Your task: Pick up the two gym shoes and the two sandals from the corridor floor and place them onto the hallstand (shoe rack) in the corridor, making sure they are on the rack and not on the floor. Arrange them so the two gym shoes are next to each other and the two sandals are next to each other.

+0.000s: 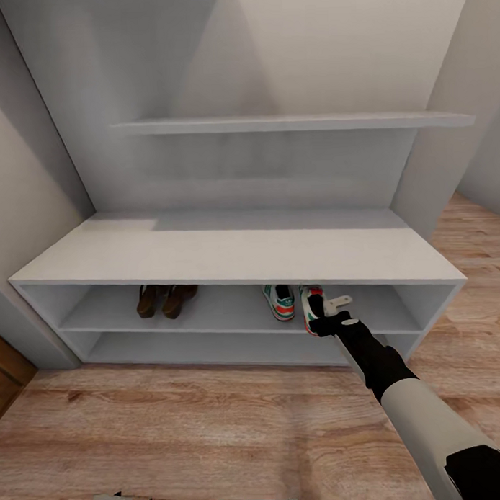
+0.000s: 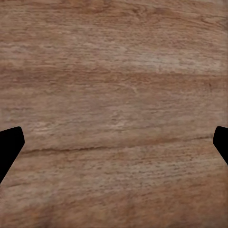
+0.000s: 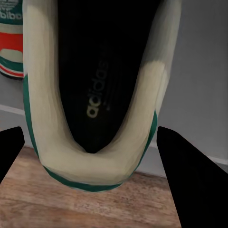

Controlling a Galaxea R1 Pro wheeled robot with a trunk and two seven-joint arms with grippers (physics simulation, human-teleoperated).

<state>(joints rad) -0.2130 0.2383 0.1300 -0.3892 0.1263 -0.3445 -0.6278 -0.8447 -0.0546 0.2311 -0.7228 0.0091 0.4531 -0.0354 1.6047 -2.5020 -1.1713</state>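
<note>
The white hallstand [image 1: 236, 254] fills the head view. Two brown sandals [image 1: 165, 300] stand side by side at the left of its upper shelf. One gym shoe [image 1: 279, 301] rests at the right of that shelf. Beside it, the second gym shoe [image 1: 310, 310] tilts at the shelf's front edge. My right gripper [image 1: 326, 310] is shut on its heel. In the right wrist view the fingers [image 3: 190, 180] flank this shoe [image 3: 95, 156], with the other shoe's heel [image 3: 12, 42] beyond. My left gripper [image 2: 114, 147] hangs open over the corridor floor [image 2: 114, 71].
A thin floating wall shelf [image 1: 289, 123] hangs above the hallstand. Grey walls close in on both sides of it. The lower shelf [image 1: 210, 349] and flat top hold nothing. Wood floor [image 1: 213, 431] stretches between me and the unit.
</note>
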